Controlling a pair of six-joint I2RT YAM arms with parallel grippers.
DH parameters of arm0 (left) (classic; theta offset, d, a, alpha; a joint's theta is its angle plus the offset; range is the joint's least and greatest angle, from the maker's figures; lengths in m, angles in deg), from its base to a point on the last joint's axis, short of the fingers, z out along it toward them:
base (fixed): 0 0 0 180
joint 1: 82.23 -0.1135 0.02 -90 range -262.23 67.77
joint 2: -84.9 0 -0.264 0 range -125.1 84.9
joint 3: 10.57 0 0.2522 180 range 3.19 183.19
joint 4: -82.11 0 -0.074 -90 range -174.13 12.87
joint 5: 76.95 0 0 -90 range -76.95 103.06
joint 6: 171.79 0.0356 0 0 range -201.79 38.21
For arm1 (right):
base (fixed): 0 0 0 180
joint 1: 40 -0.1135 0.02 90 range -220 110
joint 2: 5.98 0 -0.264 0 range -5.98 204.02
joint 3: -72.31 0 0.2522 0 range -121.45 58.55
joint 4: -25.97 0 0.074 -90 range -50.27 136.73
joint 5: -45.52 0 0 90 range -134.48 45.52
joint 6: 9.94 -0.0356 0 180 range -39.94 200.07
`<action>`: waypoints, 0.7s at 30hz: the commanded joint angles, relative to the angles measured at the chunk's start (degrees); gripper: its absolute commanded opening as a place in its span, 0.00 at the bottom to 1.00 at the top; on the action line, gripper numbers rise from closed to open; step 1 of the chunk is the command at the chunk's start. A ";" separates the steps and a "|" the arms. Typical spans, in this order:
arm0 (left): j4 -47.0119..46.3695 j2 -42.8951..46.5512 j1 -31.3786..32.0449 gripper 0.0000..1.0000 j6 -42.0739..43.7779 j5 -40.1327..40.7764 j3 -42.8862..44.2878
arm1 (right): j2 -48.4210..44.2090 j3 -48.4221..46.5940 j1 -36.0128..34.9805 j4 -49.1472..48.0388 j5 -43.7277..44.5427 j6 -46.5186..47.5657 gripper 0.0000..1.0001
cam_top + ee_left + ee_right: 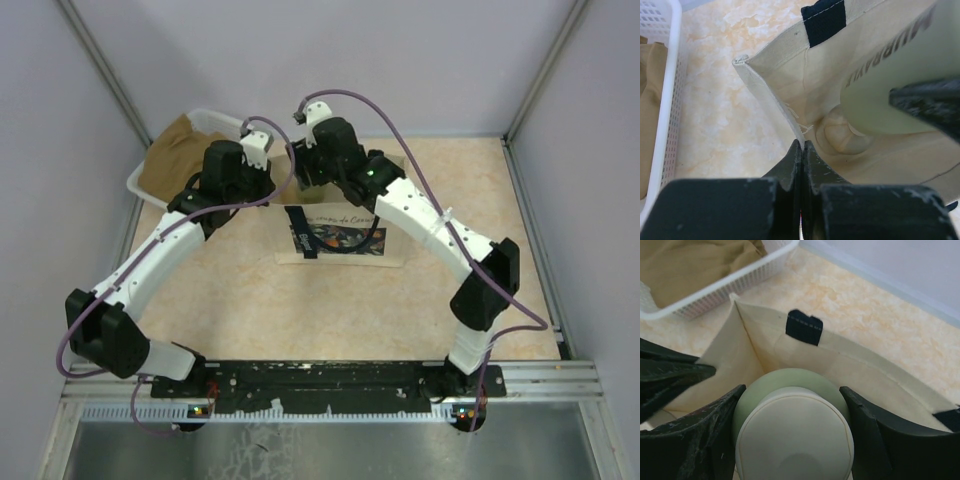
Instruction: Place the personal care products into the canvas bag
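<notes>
The canvas bag [345,240] stands near the middle-back of the table with its mouth facing up. My left gripper [803,146] is shut on the bag's beige rim [771,95] and holds the mouth open; in the top view the left gripper [268,182] is at the bag's back left corner. My right gripper [792,390] is shut on the pale green bottle [790,382] with its cream cap [795,437], over the open bag [865,375]. The green bottle [890,55] also shows inside the bag's mouth. Another round container shows inside the bag; no other bottles are in view.
A white plastic basket [150,165] with brown cloth [180,150] stands at the back left, close to the bag; it shows in the left wrist view [667,100] and the right wrist view [735,285]. Grey walls enclose the table at the back and sides.
</notes>
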 commanded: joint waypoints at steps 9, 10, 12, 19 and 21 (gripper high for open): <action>-3.75 3.38 -0.71 0.00 0.65 -0.28 -0.54 | 4.21 3.73 -0.31 -8.77 4.22 -1.62 0.00; -3.79 3.48 -0.67 0.00 0.56 -0.46 -0.62 | 4.75 3.84 -0.31 -8.33 4.44 -1.78 0.00; -3.97 3.45 -0.75 0.00 0.36 -0.84 -0.57 | 5.77 4.53 -0.27 -7.76 4.52 -2.44 0.00; -3.93 3.22 -0.67 0.00 0.31 -1.05 -0.65 | 4.59 8.15 0.16 -6.15 8.21 -3.40 0.00; -4.04 3.15 -0.64 0.00 0.21 -1.17 -0.65 | 2.65 8.81 0.36 -5.88 9.03 -3.25 0.00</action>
